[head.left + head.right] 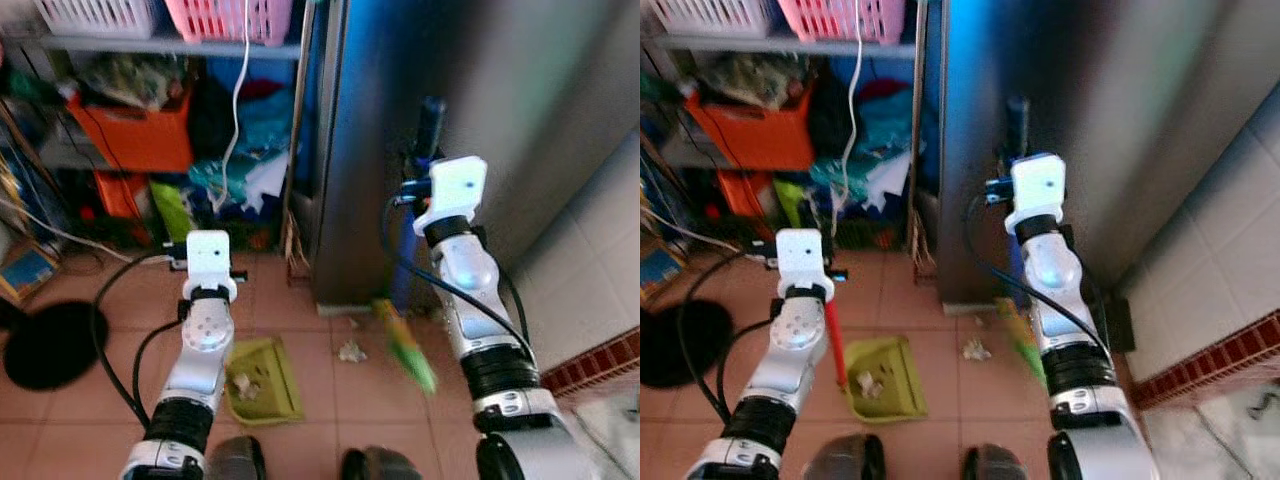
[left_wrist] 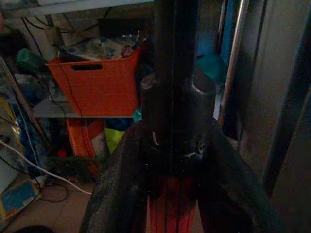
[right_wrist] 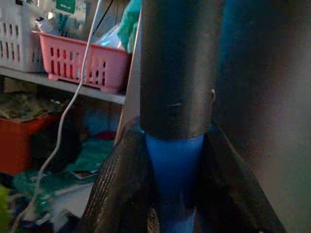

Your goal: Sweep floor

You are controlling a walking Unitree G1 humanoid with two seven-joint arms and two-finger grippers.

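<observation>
Overhead, left eye: right gripper (image 1: 432, 150) raised beside the grey cabinet (image 1: 480, 120), clenched round the broom (image 1: 405, 345), whose green bristles sit on the tile just past a paper scrap (image 1: 351, 351). Green dustpan (image 1: 262, 380) lies on the floor under the left arm, some debris already in it.

Right eye: left gripper (image 1: 805, 262) holds the dustpan's red handle (image 1: 836, 345), rising upright from the pan.

Left wrist: fingers (image 2: 116, 189) clamped on that red shaft.

Right wrist: fingers (image 3: 121, 184) clamped on the blue broom pole.

Risk: scrap lies apart from the pan's lip; a hard stroke could flick it past, or the pole could knock the cabinet.
</observation>
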